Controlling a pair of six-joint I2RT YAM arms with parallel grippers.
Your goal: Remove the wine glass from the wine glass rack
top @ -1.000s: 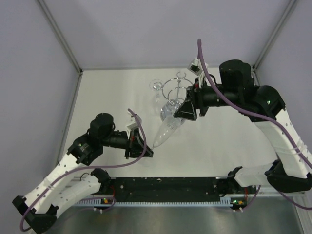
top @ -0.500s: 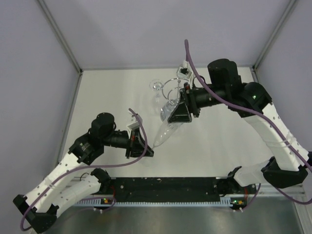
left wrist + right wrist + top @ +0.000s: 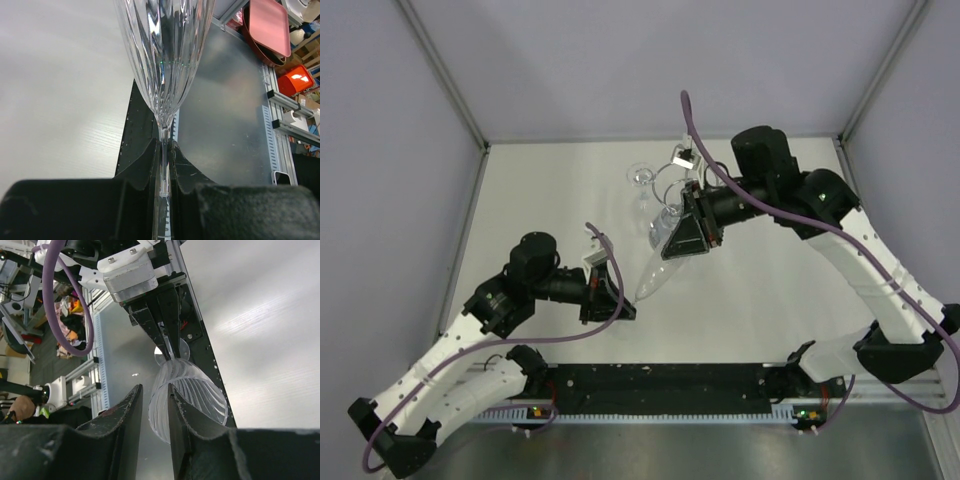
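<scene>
The wine glass [image 3: 665, 262] hangs diagonally over the table [image 3: 540, 200], just in front of the wine glass rack [image 3: 642, 177]. Its stem end points near-left and its mouth points far-right. The left tool [image 3: 164, 170] is clamped on the stem. The right tool [image 3: 156, 405] straddles the bowl's rim, can't tell if it's actually pinching.

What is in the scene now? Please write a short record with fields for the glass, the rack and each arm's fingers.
wine glass: clear, ribbed, tilted between the two arms
left fingers: shut on the glass's stem
right fingers: narrow gap at the bowl's rim; grip unclear
wine glass rack: chrome wire, standing on the table beyond the held glass
</scene>
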